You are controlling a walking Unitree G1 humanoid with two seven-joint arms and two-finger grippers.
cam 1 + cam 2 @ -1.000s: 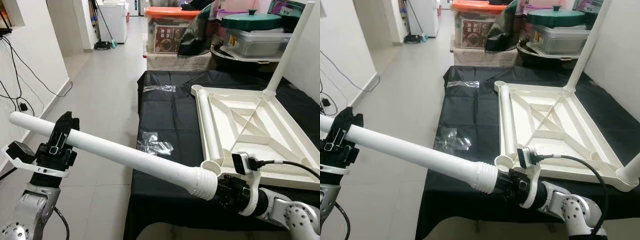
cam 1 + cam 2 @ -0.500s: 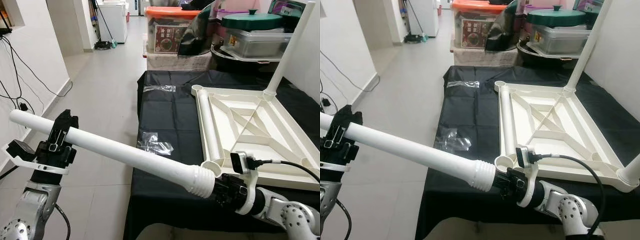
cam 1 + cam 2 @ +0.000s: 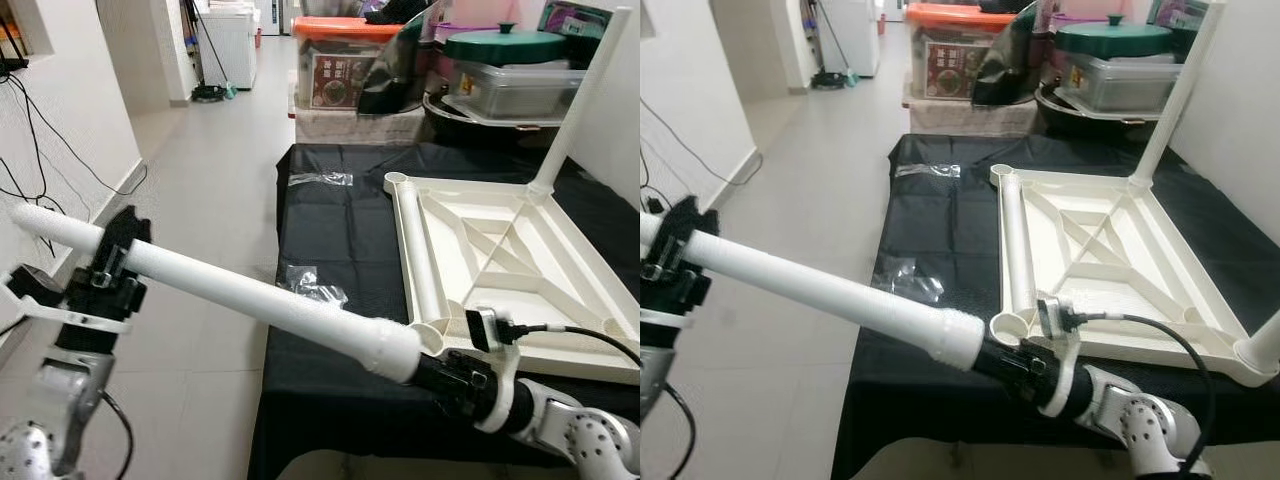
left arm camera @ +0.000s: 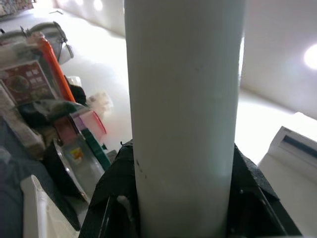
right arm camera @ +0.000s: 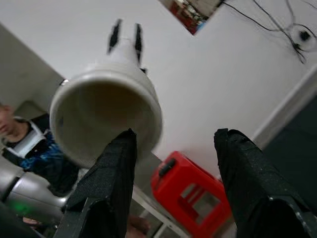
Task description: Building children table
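Observation:
A long white table leg (image 3: 250,295) slants across in front of me. My left gripper (image 3: 105,275) is shut on it near its far end, its black fingers (image 4: 114,198) hugging the tube. The leg's thicker open end (image 5: 106,119) hovers beside the nearest corner socket (image 3: 430,335) of the upturned white tabletop (image 3: 500,250). My right gripper (image 3: 440,372) sits just behind that end, fingers (image 5: 252,188) spread apart, open. One leg (image 3: 575,110) stands upright in the far corner. Another leg (image 3: 415,260) lies inside the frame.
The tabletop rests on a black-covered table (image 3: 340,220) with two clear plastic bags (image 3: 310,285). Storage boxes (image 3: 345,60) and lidded tubs stand behind. Open tiled floor lies to the left. A person in a blue jacket (image 5: 29,148) appears in the right wrist view.
The leg has shifted up and to the left, and its ribbed thread no longer shows at the near end. The left gripper has risen a little with it.

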